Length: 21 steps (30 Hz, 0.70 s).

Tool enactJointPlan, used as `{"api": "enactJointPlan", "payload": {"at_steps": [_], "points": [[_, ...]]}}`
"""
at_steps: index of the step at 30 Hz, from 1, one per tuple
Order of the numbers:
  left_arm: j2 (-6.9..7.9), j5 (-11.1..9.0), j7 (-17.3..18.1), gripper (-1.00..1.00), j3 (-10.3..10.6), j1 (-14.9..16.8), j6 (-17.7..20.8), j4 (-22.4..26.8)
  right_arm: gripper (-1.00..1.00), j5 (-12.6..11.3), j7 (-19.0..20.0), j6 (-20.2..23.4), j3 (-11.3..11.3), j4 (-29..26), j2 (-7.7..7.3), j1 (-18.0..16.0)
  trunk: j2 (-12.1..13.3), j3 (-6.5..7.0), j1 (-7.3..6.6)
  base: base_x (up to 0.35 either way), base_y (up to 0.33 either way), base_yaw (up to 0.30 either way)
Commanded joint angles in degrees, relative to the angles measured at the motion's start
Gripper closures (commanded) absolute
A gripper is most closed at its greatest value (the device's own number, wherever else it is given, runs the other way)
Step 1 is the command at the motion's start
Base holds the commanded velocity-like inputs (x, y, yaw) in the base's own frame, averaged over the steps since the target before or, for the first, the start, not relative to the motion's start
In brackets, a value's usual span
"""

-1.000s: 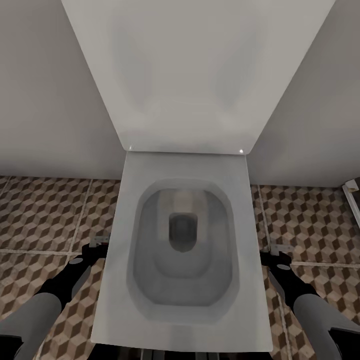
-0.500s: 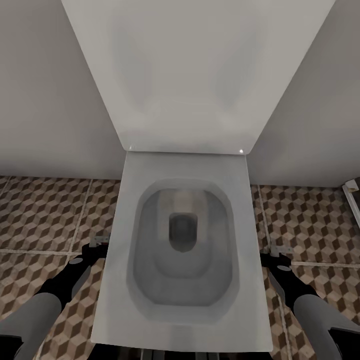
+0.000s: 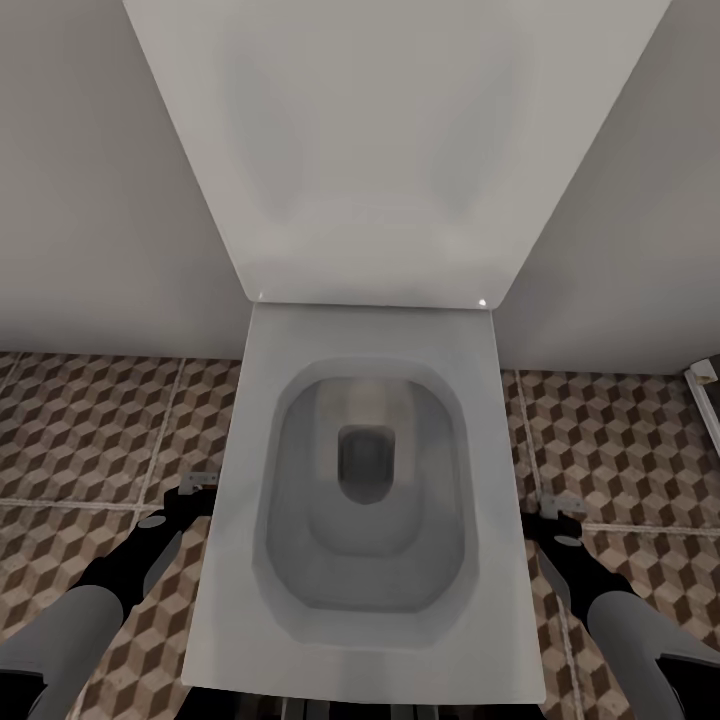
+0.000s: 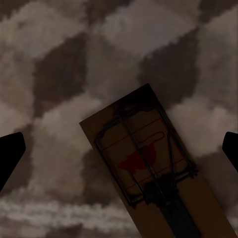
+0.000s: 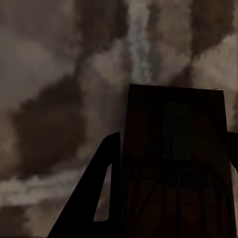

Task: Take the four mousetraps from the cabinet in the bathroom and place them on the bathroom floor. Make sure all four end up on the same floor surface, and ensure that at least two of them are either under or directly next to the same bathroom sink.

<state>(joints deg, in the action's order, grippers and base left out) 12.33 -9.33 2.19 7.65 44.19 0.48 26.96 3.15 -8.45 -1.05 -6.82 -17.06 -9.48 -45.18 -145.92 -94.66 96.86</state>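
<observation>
The left tool is spread wide; one mousetrap lies between its fingers on the bathroom floor, ungripped. The right tool is closed on a second mousetrap. Between both tools, an open toilet is seen, its bowl empty.

Tan mousetrap flat on cube-patterned floor; second mousetrap dim, held.

mousetrap cropped, toilet hiding end effectors
</observation>
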Motion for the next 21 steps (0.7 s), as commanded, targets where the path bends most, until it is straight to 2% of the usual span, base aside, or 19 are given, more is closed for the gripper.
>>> {"api": "enactJointPlan", "payload": {"at_steps": [1, 21], "points": [[0.07, -0.6, 0.0, -1.0, 0.3, 0.0, 0.1, 0.0, 1.0, -0.1, 0.0, -0.2, -0.3, 0.3, 0.02, 0.0, 0.0, -0.03, 0.0, 0.0, 0.0, 0.0], [0.06, -0.6, 0.0, -1.0, 0.3, 0.0, 0.1, 0.0, 1.0, -0.1, 0.1, -0.9, -0.3, 0.7, -0.06, 0.0, 0.0, -0.03, 0.0, 0.0, 0.0, 0.0]]}}
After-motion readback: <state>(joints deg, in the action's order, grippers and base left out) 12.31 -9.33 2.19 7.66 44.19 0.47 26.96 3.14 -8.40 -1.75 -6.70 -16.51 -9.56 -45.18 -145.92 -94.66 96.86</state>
